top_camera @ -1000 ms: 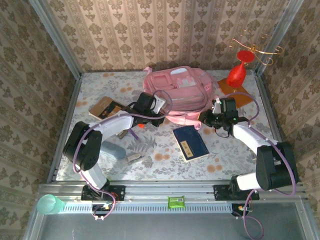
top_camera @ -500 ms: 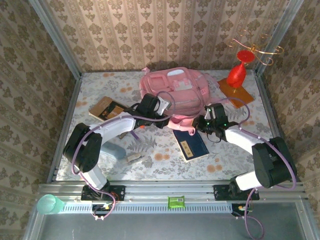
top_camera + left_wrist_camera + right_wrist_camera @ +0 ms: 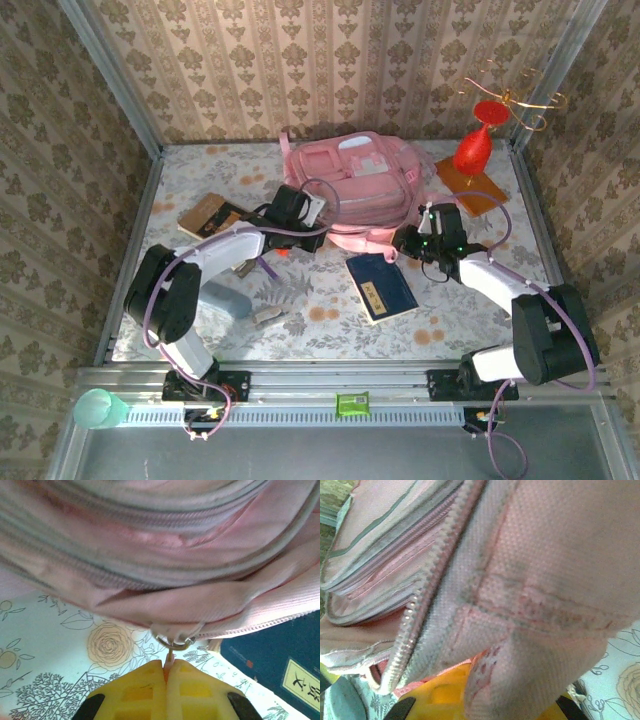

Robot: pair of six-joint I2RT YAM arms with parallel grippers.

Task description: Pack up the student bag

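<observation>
The student bag [image 3: 350,180] lies flat at the far middle of the table [image 3: 450,320], with its front pockets up and its top edge toward the arms. The left gripper [image 3: 167,672] has its yellow fingers [image 3: 140,690] pressed together on the small zipper pull [image 3: 171,655], which hangs from a metal ring at the bag's near edge. I judge that it holds there in order to draw the zip open. The right gripper [image 3: 490,697] is clenched on a fold of pink fabric at the bag's near right corner, probably to keep the bag steady against that pull. The main zip at the near edge looks at least partly open, though the close views are blurred, so I cannot tell what is inside. A blue book [image 3: 382,285] lies on the table just beside the bag, not yet packed.
</observation>
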